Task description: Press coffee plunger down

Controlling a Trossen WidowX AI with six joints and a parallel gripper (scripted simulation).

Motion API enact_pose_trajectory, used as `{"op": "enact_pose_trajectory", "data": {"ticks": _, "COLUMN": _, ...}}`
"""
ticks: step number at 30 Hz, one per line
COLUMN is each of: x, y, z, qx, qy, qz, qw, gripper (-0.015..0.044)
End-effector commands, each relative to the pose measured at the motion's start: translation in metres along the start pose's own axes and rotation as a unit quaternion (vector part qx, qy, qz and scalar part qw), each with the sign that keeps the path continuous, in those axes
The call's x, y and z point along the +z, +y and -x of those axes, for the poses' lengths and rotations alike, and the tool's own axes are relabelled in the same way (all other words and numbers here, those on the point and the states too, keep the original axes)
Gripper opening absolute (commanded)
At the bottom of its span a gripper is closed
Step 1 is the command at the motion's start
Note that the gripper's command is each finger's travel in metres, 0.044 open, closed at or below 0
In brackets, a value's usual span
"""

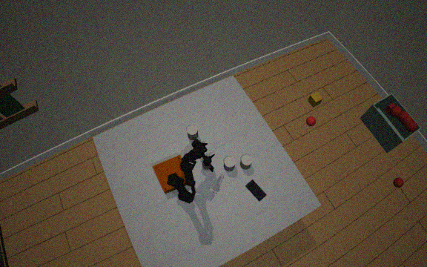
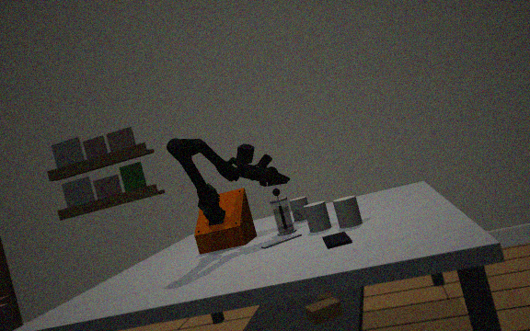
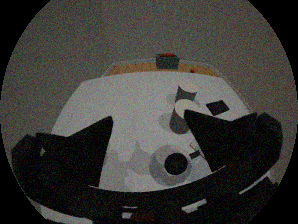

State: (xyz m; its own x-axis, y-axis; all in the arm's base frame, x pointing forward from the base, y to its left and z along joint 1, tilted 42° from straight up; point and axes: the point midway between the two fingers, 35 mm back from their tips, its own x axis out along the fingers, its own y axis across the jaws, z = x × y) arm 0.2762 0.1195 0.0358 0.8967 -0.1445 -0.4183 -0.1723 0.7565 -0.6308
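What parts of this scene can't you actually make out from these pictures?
- How far down the plunger knob sits: exterior view, too small and dim.
- The coffee press in the top view: the black arm covers it.
- What the boxes on the wall shelf are: grainy, far.

We've got the arm (image 2: 201, 170) rising from its base, folding at the elbow high up and reaching forward, roughly level. Our gripper (image 2: 278, 179) hangs at the end of that reach, tipped slightly down. From the wrist camera we see the fingers spread wide apart, one on each side, with nothing caught between them. Jaws fully parted, hands off.
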Motion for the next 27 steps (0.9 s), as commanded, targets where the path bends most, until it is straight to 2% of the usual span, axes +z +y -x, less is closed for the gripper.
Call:
{"op": "enact_pose_trajectory", "data": {"ticks": 1, "x": 0.009, "y": 0.0, "z": 0.014, "qx": -0.001, "qy": 0.01, "qz": -0.004, "qw": 1.0, "gripper": 0.044}}
{"op": "enact_pose_trajectory", "data": {"ticks": 8, "x": 0.026, "y": -0.022, "z": 0.066, "qx": -0.023, "qy": 0.027, "qz": 0.004, "qw": 0.999, "gripper": 0.044}}
{"op": "enact_pose_trajectory", "data": {"ticks": 27, "x": 0.026, "y": -0.025, "z": 0.068, "qx": -0.027, "qy": 0.027, "qz": 0.003, "qw": 0.999, "gripper": 0.044}}
